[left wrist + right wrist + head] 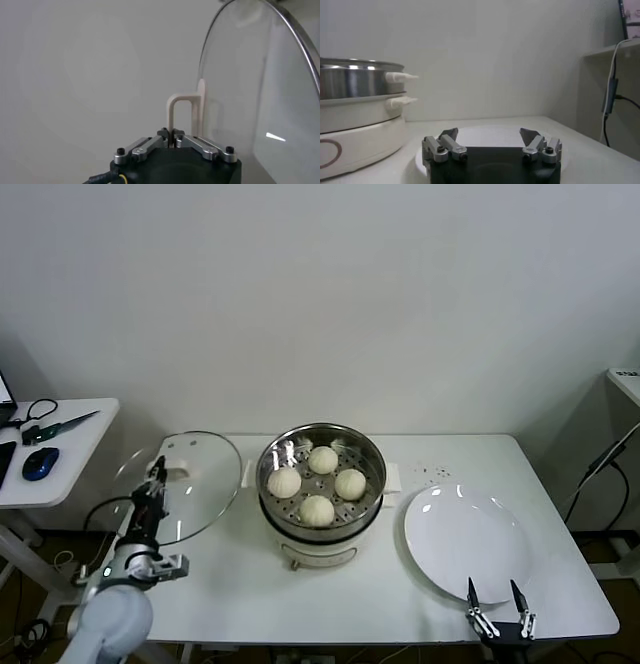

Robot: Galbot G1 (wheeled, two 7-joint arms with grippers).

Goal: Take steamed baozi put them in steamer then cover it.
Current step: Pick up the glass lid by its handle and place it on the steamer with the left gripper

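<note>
Four cream-white baozi [317,476] lie on the perforated tray inside the steel steamer [322,529] at the table's middle. My left gripper [156,472] is shut on the white handle [176,114] of the clear glass cover [190,484], which is held tilted above the table's left end, left of the steamer. The cover's glass [260,90] fills one side of the left wrist view. My right gripper [495,592] is open and empty at the table's front right, by the white plate's near rim. The steamer's side [355,85] shows in the right wrist view.
A flat white plate [470,539] lies right of the steamer and shows in the right wrist view [485,136]. A side table [60,446] at the far left holds a blue mouse [40,463] and cables. A shelf [625,379] stands at the far right.
</note>
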